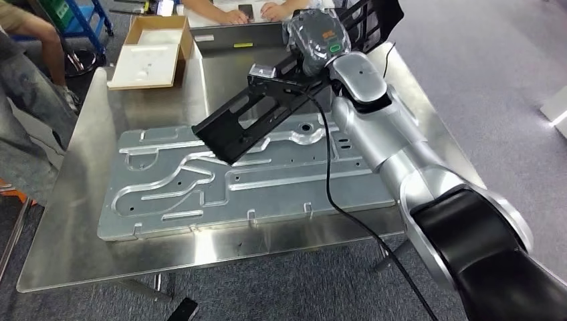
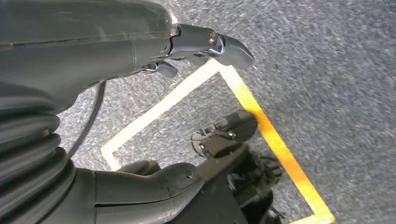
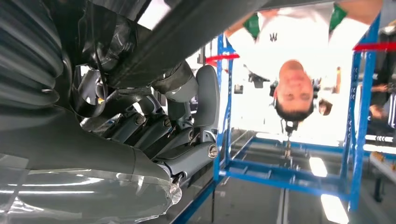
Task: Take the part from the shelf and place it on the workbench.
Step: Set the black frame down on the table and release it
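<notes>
A steel desk [image 1: 73, 221] stands on grey carpet, carrying a large grey plate [image 1: 267, 184] with raised channels and, at its far left corner, an open cardboard box [image 1: 150, 50]. A person's hands [image 1: 254, 12] rest at the far edge. In the head view the right hand [image 1: 317, 37] holds the black part [image 1: 267, 110] tilted in the air above the plate, its low end close over the plate's middle; whether it touches is hard to tell. The right wrist view adds what the head view hides: dark fingers [image 3: 154, 130] curled tight against the part [image 3: 205, 23], with a blue frame [image 3: 289, 168] and a person behind. The left wrist view looks down at carpet crossed by yellow tape [image 2: 275, 140]; the left hand [image 2: 140, 42] hangs there holding nothing, fingers [image 2: 224, 46] close together.
</notes>
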`<action>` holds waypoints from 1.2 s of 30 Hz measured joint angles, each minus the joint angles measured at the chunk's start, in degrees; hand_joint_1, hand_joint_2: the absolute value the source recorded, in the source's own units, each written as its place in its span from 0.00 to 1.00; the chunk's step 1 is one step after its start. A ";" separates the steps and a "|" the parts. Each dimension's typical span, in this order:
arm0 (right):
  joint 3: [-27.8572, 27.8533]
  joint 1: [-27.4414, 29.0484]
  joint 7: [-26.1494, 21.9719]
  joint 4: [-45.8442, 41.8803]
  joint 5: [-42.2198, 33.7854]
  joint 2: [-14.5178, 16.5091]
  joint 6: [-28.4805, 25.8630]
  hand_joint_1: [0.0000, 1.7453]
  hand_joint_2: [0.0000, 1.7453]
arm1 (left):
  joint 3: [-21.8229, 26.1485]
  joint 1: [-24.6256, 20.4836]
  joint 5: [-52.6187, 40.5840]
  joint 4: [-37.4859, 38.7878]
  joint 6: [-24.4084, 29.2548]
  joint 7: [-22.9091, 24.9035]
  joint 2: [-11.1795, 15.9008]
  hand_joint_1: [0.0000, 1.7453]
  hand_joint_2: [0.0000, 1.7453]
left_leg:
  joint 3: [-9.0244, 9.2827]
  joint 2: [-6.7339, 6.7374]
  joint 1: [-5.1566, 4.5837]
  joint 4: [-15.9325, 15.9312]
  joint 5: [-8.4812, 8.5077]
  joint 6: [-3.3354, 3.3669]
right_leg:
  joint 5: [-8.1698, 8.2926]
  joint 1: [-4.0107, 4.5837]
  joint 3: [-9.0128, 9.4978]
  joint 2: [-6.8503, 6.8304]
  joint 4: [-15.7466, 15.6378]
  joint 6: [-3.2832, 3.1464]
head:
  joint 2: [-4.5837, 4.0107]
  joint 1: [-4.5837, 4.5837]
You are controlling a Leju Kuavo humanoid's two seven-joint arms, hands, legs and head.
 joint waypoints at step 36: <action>-1.69 0.40 -0.94 6.35 -0.65 -0.81 -2.47 0.00 0.00 | -1.23 -0.70 0.80 0.00 0.92 -0.23 -0.73 0.00 0.00 | 0.54 -0.09 0.04 -1.29 0.76 1.93 | -4.39 -0.29 -3.98 0.24 8.03 1.25 | 0.00 -0.03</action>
